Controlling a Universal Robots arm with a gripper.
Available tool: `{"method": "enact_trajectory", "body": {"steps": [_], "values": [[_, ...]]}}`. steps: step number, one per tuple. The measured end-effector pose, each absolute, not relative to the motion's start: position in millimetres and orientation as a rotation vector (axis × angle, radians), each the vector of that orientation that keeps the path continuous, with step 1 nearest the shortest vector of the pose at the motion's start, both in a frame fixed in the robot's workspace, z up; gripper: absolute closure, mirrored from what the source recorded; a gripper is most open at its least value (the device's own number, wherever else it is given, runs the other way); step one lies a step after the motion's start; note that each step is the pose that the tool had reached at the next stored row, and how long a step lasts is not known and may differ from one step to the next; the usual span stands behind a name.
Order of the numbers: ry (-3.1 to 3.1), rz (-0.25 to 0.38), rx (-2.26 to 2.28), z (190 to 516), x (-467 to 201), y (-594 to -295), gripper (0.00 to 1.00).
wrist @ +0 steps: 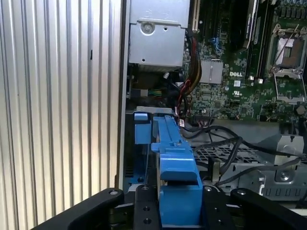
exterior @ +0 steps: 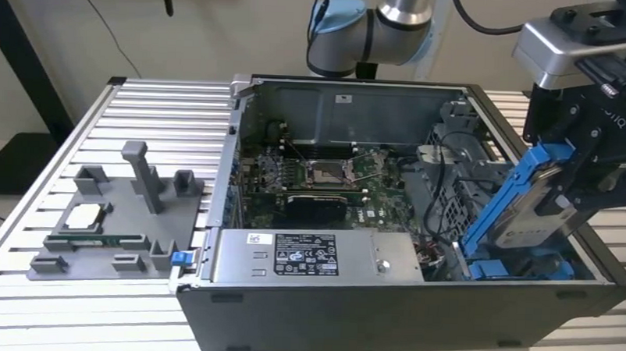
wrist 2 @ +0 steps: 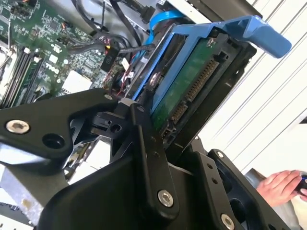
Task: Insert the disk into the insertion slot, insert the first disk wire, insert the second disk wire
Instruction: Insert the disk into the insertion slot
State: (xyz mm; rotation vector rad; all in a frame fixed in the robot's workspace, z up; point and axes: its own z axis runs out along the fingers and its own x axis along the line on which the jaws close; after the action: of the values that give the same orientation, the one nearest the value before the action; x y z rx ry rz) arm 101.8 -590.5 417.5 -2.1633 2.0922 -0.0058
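Blue-framed disk [exterior: 533,218] is hanging steeply tilted, with the black end effector [exterior: 578,189] pinching its flat faces and its lower end reaching over the insertion slot [exterior: 518,268] inside the open computer case [exterior: 391,319].

The arm [exterior: 402,15] is built of silver-grey tubes, and its joint is closed by a light-blue round cap [exterior: 340,16]. A black cable [exterior: 485,24] is led along it. Just above the end effector [exterior: 562,184] a silver-grey metal block [exterior: 563,48] is mounted. The end effector is made of matte black angular links [wrist 2: 144,163], which are joined by silver socket-head screws [wrist 2: 165,198], as seen in the second wrist view. Faint pale lettering is noticed on its black housing [exterior: 607,115].
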Motion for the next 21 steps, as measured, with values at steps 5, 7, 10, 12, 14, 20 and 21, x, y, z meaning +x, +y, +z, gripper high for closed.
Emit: {"method": "enact_trajectory", "body": {"steps": [5,7,10,12,14,20,21], "values": [[2.094,-0.009,-2.160,415,102,-588,1.00],[2.096,-0.009,-2.158,415,101,-588,1.00],[2.101,-0.010,-2.154,412,101,-588,1.00],[2.106,-0.011,-2.149,410,101,-588,1.00],[2.114,-0.013,-2.144,407,101,-588,1.00],[2.127,-0.019,-2.135,399,101,-587,1.00],[2.127,-0.016,-2.135,400,101,-587,1.00]]}}
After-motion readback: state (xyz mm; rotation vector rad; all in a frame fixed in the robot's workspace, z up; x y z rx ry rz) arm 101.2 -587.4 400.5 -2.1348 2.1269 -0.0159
